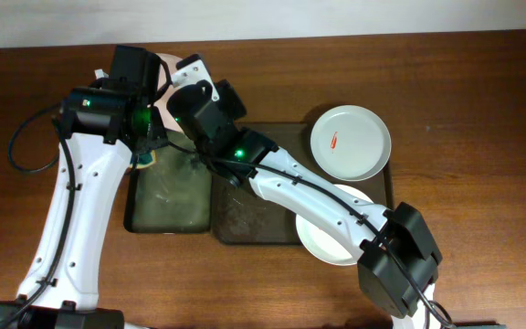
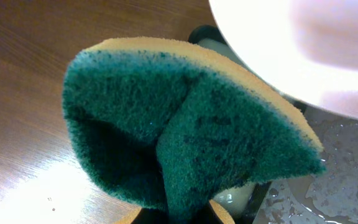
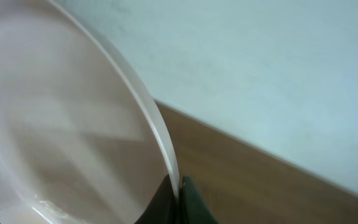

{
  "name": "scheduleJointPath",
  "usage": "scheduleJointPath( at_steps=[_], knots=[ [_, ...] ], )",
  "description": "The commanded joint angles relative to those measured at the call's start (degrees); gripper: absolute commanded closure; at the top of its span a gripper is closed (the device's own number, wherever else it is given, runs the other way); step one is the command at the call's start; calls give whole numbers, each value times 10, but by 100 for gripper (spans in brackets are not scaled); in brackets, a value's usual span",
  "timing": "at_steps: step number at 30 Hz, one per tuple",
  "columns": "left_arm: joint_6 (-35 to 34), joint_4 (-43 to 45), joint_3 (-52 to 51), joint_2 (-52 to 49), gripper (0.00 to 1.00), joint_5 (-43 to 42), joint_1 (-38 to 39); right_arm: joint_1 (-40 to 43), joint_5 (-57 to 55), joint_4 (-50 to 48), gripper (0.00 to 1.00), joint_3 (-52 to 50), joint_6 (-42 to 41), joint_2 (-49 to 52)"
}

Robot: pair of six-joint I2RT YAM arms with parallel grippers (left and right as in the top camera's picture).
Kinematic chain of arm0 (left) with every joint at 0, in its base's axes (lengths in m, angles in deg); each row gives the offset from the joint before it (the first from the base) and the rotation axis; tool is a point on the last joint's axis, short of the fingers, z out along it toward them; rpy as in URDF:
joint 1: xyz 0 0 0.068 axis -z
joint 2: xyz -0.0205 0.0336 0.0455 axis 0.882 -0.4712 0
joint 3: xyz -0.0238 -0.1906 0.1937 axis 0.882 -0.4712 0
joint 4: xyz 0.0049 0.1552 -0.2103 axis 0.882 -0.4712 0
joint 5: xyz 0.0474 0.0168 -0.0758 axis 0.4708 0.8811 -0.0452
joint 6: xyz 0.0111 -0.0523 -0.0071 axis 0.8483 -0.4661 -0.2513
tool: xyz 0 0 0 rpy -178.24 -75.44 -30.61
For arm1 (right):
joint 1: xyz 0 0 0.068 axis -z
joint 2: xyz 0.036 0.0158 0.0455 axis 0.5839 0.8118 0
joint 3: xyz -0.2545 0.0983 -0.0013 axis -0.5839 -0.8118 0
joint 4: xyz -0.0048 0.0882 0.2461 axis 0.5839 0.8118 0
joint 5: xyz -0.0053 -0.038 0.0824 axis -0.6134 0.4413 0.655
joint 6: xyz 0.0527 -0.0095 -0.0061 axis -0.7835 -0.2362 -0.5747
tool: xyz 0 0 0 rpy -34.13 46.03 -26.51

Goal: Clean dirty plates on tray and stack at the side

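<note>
My right gripper (image 1: 184, 90) is shut on the rim of a white plate (image 1: 163, 82), held tilted at the back left above the table; the right wrist view shows its fingers (image 3: 179, 200) pinching the plate's edge (image 3: 61, 124). My left gripper (image 1: 144, 146) is shut on a green and yellow sponge (image 2: 185, 124), just below that plate (image 2: 291, 50). A second plate (image 1: 350, 142) with a red smear lies at the back right of the large brown tray (image 1: 249, 224). A third plate (image 1: 327, 239) lies at the tray's front right, partly hidden under my right arm.
A smaller, narrower dark tray (image 1: 167, 196) with a wet greenish floor lies left of the large tray, below both grippers. My right arm crosses diagonally over the large tray. Bare wooden table shows to the right and far left.
</note>
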Motion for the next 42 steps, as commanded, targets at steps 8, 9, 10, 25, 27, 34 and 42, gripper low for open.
scheduleJointPath(
  at_steps=[8, 9, 10, 25, 27, 34, 42],
  knots=[
    [-9, 3, -1, 1, 100, 0, -1, 0, 7, -20, 96, 10, 86, -15],
    [-9, 3, -1, 1, 100, 0, -1, 0, 10, -18, 96, 10, 86, -15],
    [-9, 3, -1, 1, 100, 0, -1, 0, 5, -18, 96, 9, 86, -15],
    [-9, 3, -1, 1, 100, -2, -1, 9, 25, 0, 96, 9, 7, -15],
    [-9, 3, -1, 1, 100, -2, -1, 21, 97, 46, 96, 9, -66, -15],
    [-9, 3, -1, 1, 100, -2, -1, 103, 360, 157, 96, 9, -262, -14],
    [-9, 5, -1, 1, 100, -2, -1, 279, 647, 318, 96, 10, -223, -70]
  ],
)
